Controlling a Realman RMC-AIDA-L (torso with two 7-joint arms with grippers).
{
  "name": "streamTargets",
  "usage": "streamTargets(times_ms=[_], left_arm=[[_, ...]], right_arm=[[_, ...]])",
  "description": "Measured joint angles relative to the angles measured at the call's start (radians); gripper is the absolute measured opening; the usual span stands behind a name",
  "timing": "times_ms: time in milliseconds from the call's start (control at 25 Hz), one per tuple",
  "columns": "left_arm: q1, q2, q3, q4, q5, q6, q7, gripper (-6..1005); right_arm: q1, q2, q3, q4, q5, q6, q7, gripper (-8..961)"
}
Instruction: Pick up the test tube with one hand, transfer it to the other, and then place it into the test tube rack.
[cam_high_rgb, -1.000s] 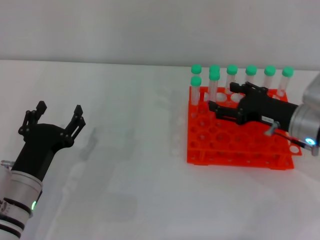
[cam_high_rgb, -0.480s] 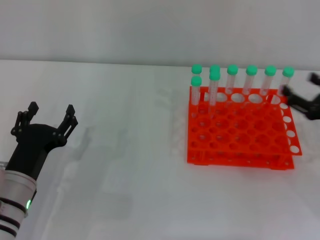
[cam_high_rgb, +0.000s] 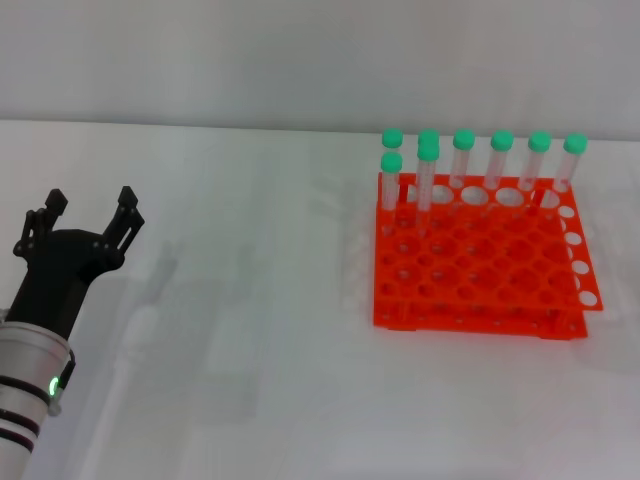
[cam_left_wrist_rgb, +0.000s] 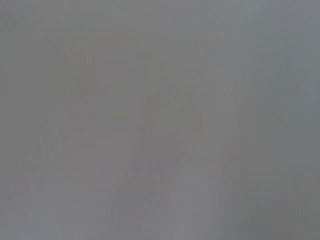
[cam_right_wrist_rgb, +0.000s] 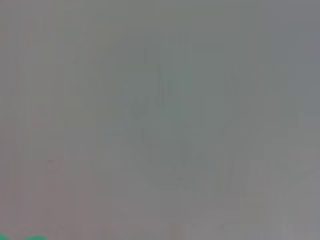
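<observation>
The orange test tube rack (cam_high_rgb: 480, 265) stands on the white table at the right. Several green-capped clear tubes stand upright in its far rows; the one nearest me, a test tube (cam_high_rgb: 427, 180), stands in the second row at the left. My left gripper (cam_high_rgb: 85, 212) is open and empty above the table at the far left, well away from the rack. My right gripper is out of view. The left wrist view shows only a blank grey surface. The right wrist view shows the same, with a sliver of green (cam_right_wrist_rgb: 25, 238) at one edge.
The white table (cam_high_rgb: 260, 300) stretches between my left gripper and the rack. A pale wall runs along the table's far edge. Most of the rack's nearer holes hold nothing.
My right gripper has drawn back from over the rack to the right and left the view. My left gripper has moved back to the left, still open.
</observation>
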Motion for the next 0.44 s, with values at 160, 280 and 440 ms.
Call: streamTargets(times_ms=[160, 280, 440], left_arm=[[-0.011, 0.001, -0.019, -0.005, -0.001, -0.001, 0.000, 890], [-0.018, 0.001, -0.023, -0.009, -0.001, -0.001, 0.000, 889], [-0.021, 0.000, -0.023, -0.012, -0.003, -0.007, 0.000, 889]], right_arm=[[-0.003, 0.002, 0.014, 0.008, 0.001, 0.003, -0.022, 870], [0.003, 0.004, 0.014, 0.024, 0.002, 0.006, -0.047, 870], [0.005, 0.005, 0.015, 0.026, 0.021, 0.007, -0.089, 870]])
